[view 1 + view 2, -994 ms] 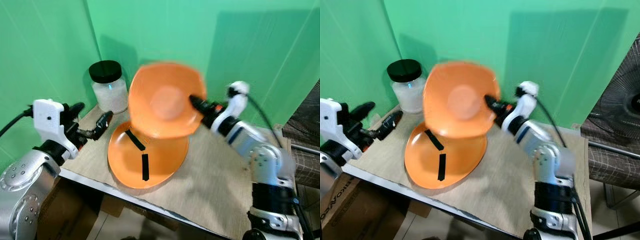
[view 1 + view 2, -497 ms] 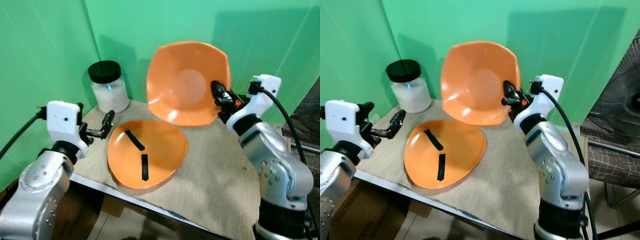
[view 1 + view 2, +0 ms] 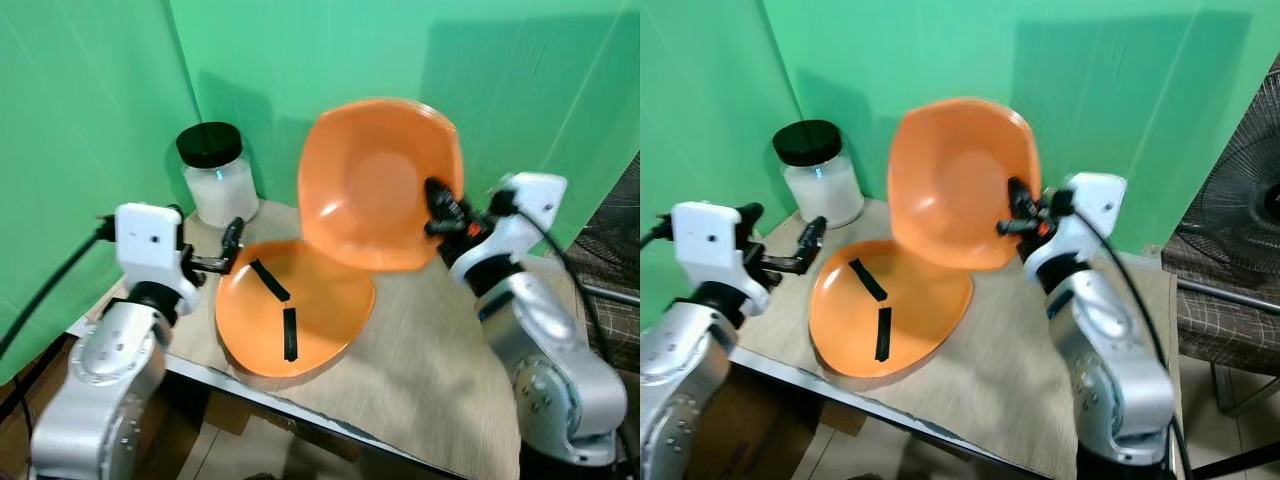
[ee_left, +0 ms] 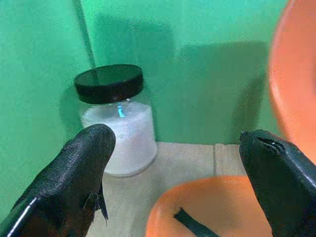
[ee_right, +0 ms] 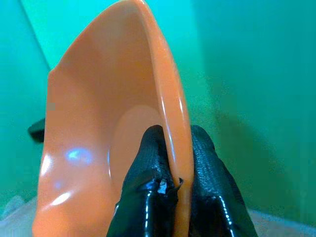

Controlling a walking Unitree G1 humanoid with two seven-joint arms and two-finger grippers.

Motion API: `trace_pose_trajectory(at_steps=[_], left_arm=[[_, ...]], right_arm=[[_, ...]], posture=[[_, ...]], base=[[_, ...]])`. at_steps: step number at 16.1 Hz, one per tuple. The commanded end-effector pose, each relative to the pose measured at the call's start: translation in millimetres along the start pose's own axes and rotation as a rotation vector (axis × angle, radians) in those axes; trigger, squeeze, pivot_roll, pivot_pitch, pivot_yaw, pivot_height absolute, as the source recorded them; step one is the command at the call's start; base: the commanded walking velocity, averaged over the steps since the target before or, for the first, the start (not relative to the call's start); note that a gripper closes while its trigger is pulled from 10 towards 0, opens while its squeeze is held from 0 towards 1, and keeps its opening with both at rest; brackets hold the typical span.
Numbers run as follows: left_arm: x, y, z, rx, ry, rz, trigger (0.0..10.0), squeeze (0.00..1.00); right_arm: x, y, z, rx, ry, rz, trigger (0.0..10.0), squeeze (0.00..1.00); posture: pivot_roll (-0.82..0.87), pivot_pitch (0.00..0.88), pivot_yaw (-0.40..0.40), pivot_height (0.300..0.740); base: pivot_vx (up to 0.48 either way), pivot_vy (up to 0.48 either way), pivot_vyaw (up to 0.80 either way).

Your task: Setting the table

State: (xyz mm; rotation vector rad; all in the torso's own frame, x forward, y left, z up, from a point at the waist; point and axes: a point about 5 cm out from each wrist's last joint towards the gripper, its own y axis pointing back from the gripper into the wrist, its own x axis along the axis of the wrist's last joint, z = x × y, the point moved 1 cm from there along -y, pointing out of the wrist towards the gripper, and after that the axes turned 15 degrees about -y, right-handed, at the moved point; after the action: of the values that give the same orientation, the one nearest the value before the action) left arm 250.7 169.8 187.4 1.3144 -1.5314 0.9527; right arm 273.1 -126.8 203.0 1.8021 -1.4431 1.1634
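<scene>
We see the raised orange plate (image 3: 378, 185) tilted on edge above the counter (image 3: 430, 360), its rim pinched tight between the fingers of the right hand (image 5: 170, 170). Below it a second orange plate (image 3: 290, 320) with black strips lies flat. The left hand (image 4: 177, 163) hovers spread wide near the lidded jar (image 3: 216, 172).

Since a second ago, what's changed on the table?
The right gripper, shut on the raised plate's rim, swung it rightward off the lower plate. The left gripper crept toward the lower plate, open. Lower plate and jar stayed put.
</scene>
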Motion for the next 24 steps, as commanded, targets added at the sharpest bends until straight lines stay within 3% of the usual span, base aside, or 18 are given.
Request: trace_pose_trajectory(at_steps=[1,19,24], left_arm=[[3.2,0.4,0.2,0.013,-0.013,0.013,10.0,0.00],[2.8,0.4,0.5,0.018,-0.007,0.012,10.0,0.00],[-0.5,1.3,4.2,0.001,-0.009,-0.007,10.0,0.00]], right_arm=[[8.2,1.0,-9.0,0.041,0.005,0.044,10.0,0.00],[7.0,0.3,-10.4,0.047,0.008,0.035,10.0,0.00],[1.1,-1.9,-9.1,0.039,0.022,0.004,10.0,0.00]], posture=[[-0.04,0.000,0.070,0.740],[-0.04,0.000,0.068,0.740],[-0.04,0.000,0.062,0.740]], base=[[0.000,0.000,0.00],[0.000,0.000,0.00],[-0.373,0.000,0.00]])
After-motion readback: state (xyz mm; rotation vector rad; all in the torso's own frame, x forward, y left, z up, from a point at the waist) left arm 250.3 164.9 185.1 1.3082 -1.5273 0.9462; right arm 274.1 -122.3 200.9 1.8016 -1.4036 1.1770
